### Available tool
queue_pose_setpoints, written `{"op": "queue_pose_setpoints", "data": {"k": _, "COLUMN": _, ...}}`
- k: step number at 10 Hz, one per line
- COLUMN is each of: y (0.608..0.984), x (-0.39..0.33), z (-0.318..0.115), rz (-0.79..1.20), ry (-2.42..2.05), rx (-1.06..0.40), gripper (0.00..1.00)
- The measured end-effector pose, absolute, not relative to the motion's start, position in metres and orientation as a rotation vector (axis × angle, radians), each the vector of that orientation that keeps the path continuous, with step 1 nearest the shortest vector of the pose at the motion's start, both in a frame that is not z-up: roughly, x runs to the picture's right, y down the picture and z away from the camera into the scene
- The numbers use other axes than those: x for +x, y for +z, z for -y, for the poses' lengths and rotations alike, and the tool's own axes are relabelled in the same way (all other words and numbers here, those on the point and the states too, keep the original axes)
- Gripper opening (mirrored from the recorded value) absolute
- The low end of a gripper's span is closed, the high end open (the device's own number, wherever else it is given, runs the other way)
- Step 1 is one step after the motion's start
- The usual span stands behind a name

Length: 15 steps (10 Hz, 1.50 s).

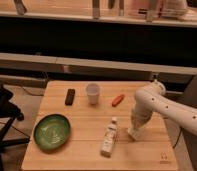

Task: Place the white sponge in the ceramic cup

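Note:
The ceramic cup [93, 93] stands upright at the back middle of the wooden table [87, 120]. The white sponge [134, 134] is a small off-white block held above the table at the right, right of the white bottle [110, 137]. My gripper [136, 126] points down with the sponge in its closed fingers, and the white arm hides part of it. The cup is well apart from the gripper, to its back left.
A green bowl [52, 131] sits at the front left. A black remote-like object [70, 96] lies left of the cup. A small orange-red object [118, 100] lies right of the cup. A dark counter runs behind the table.

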<state>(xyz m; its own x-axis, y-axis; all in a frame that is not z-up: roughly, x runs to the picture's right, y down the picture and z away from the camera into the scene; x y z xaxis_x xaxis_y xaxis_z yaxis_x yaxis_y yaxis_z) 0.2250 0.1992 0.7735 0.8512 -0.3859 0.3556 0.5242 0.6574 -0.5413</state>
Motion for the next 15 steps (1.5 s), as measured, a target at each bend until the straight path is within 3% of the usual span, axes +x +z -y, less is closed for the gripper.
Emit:
{"op": "queue_pose_setpoints", "data": {"k": 3, "y": 0.768, "x": 0.219, "z": -0.194, "rz": 0.211, "ry": -0.534, "rx": -0.662, "gripper": 0.00}}
{"op": "queue_pose_setpoints", "data": {"k": 6, "y": 0.773, "x": 0.205, "z": -0.153, "rz": 0.200, "ry": -0.559, "rx": -0.650, "gripper": 0.00}}
{"op": "queue_pose_setpoints", "data": {"k": 15, "y": 0.770, "x": 0.157, "z": -0.082, "rz": 0.169, "ry": -0.652, "rx": -0.570, "gripper": 0.00}}
